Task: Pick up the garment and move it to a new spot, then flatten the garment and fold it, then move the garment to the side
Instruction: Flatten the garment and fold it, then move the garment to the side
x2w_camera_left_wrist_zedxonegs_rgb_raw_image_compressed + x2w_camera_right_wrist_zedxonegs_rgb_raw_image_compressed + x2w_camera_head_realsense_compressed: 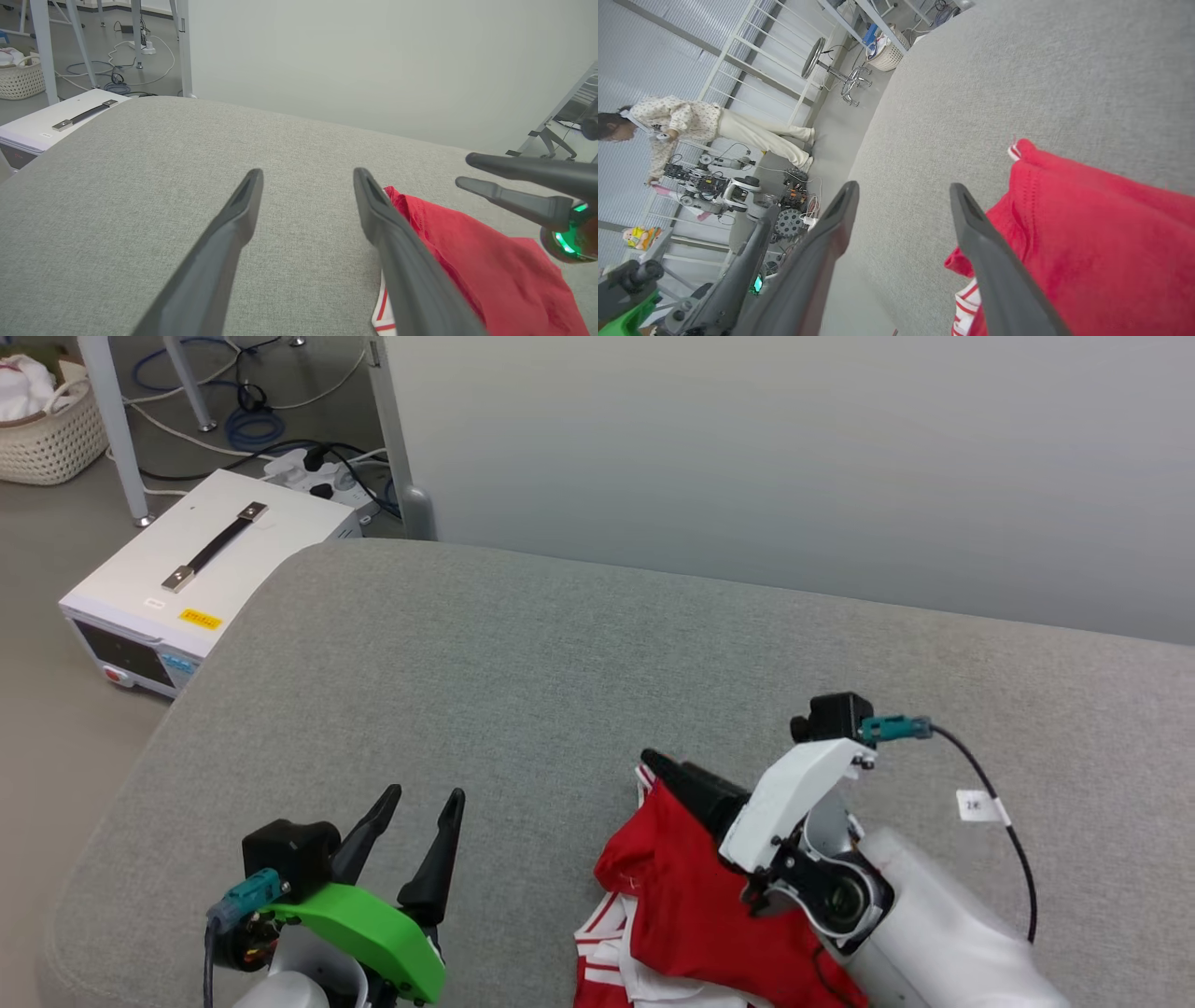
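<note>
The main risk from here is a bad grab. The garment (686, 910) is a crumpled heap with red cloth folded over white striped trim, so closing on it could catch several layers at once, or only a loose fold. Either way it would likely come up twisted rather than opening flat for the fold. A second risk is closing on nothing, because the cloth lies mostly beside the fingers and not between them. The right gripper (904, 188) is spread wide and empty. In its wrist view mostly bare grey padded surface (560, 644) shows between the fingers, and the red cloth lies mostly against the outer side of one finger, with a corner showing on the inner side. In the head view this gripper sits over the top of the heap, pointing away and toward the robot's left. The left gripper (425, 793) is also wide and empty, hovering over bare surface, with the garment just off its right finger and apart from it. The heap lies on the near right part of the surface and runs off the bottom of the head view. Whether any of it hangs over the edge cannot be told.
</note>
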Controlling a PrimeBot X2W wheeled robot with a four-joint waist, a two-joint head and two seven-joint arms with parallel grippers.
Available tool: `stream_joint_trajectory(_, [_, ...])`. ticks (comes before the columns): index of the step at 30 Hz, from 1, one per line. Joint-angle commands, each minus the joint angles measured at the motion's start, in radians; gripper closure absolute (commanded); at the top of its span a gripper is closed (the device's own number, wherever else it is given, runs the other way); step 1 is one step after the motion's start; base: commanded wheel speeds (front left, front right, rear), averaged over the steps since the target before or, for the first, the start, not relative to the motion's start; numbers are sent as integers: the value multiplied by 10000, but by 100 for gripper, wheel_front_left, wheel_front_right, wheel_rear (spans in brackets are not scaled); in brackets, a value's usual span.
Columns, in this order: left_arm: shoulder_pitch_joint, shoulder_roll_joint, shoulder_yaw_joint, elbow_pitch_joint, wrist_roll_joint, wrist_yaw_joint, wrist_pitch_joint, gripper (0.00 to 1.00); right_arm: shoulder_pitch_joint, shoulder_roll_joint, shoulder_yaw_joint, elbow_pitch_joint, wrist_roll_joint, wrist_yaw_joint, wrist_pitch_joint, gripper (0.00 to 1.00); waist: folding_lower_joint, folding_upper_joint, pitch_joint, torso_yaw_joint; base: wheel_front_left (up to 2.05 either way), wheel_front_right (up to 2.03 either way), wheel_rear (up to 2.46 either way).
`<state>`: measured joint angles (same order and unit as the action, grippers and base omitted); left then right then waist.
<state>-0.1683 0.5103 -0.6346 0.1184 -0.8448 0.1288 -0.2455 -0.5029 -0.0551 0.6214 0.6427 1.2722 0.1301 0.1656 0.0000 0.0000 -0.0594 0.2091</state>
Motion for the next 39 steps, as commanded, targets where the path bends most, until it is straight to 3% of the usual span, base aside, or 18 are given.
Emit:
stream_joint_trajectory(1, [133, 41, 26, -61, 0, 54, -9, 0, -319, -344, -9, -121, -638, 6, -236, 0, 0, 0, -77, -215, 0, 0, 0])
stream_joint_trajectory(10, [215, -63, 279, -297, 70, 118, -92, 0, -298, -2646, -899, -1469, -5219, 6, -1675, 0, 0, 0, 13, -839, 0, 0, 0])
stream_joint_trajectory(16, [197, -297, 757, -468, 359, 44, -149, 0, 807, -3553, -2720, -3023, -7953, 6, -2155, 0, 0, 0, 250, -1154, 0, 0, 0])
stream_joint_trajectory(22, [341, -797, 1581, -752, 1117, -223, -159, 0, 2622, -3093, -4911, -4649, -9353, 6, -2350, 0, 0, 0, 450, -1365, 0, 0, 0])
stream_joint_trajectory(27, [704, -1319, 2333, -829, 1731, -724, -160, 0, 4049, -1989, -6280, -5904, -9898, 6, -2593, 0, 0, 0, 537, -1469, 0, 0, 0])
stream_joint_trajectory(32, [1001, -1611, 2799, -686, 2673, -1201, -161, 0, 5023, -1015, -6840, -6647, -10252, 6, -2952, 0, 0, 0, 598, -1487, 0, 0, 0])
stream_joint_trajectory(39, [1415, -2240, 3380, -531, 3706, -1697, -161, 0, 5646, -317, -7040, -6822, -10419, 6, -3350, 0, 0, 0, 618, -1465, 0, 0, 0])
